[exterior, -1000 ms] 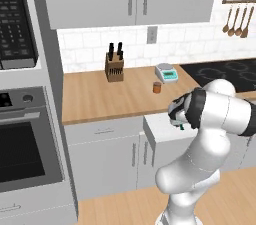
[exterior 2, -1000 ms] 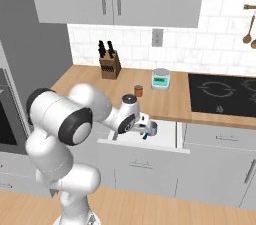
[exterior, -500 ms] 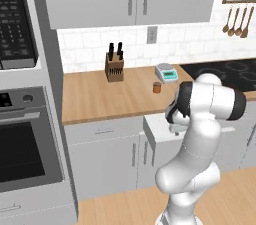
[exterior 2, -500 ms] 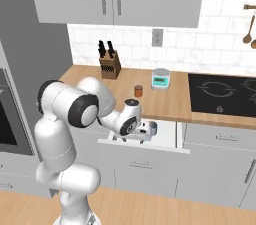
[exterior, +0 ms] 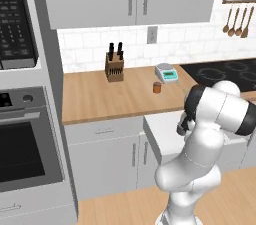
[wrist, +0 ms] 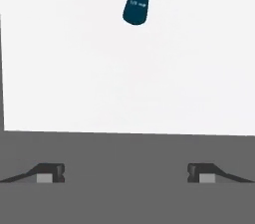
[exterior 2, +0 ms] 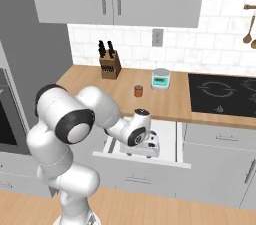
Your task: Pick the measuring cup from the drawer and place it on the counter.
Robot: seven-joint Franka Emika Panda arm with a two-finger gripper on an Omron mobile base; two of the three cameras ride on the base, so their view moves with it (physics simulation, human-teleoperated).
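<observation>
Fingers [wrist: 50, 173] stand wide apart with nothing between them, hanging over the drawer's [exterior 2: 167, 141] white floor. At 12 o'clock in the hand view lies the cup's blue handle [wrist: 138, 0], its bowl hidden. To grip well, I judge they should advance toward 12, centre the handle between them, then lower before closing.

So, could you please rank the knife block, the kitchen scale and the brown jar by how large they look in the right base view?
1. Knife block, largest.
2. Kitchen scale, somewhat smaller.
3. Brown jar, clearly smallest, even though it stands nearest the camera.
</observation>
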